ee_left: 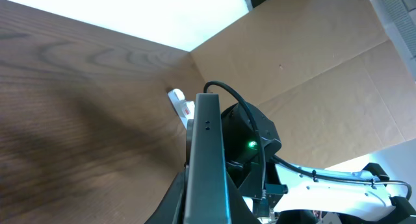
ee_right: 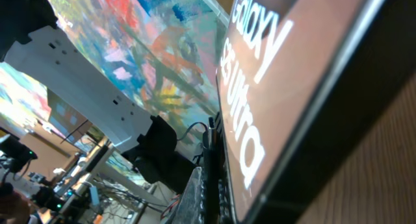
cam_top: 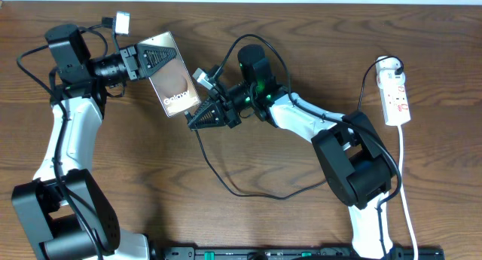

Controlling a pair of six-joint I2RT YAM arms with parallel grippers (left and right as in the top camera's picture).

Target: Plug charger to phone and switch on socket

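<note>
The brown phone (cam_top: 173,79) with white "Galaxy" lettering hangs tilted above the table, and my left gripper (cam_top: 153,59) is shut on its upper end. In the left wrist view the phone (ee_left: 207,152) shows edge-on between my fingers. My right gripper (cam_top: 200,117) is shut on the tip of the black charger (cam_top: 226,181) and sits at the phone's lower end. In the right wrist view the lettered phone (ee_right: 273,74) fills the right part of the frame, with the thin plug tip against its edge; the port itself is hidden. The white socket (cam_top: 396,94) lies at the far right, a black plug in its top.
The charger's cable loops over the wood table (cam_top: 113,162) in front of the right arm and runs under it to the socket. The socket's white cord (cam_top: 404,185) runs down the right side. Brown cardboard (ee_left: 312,55) stands beyond the table's right end.
</note>
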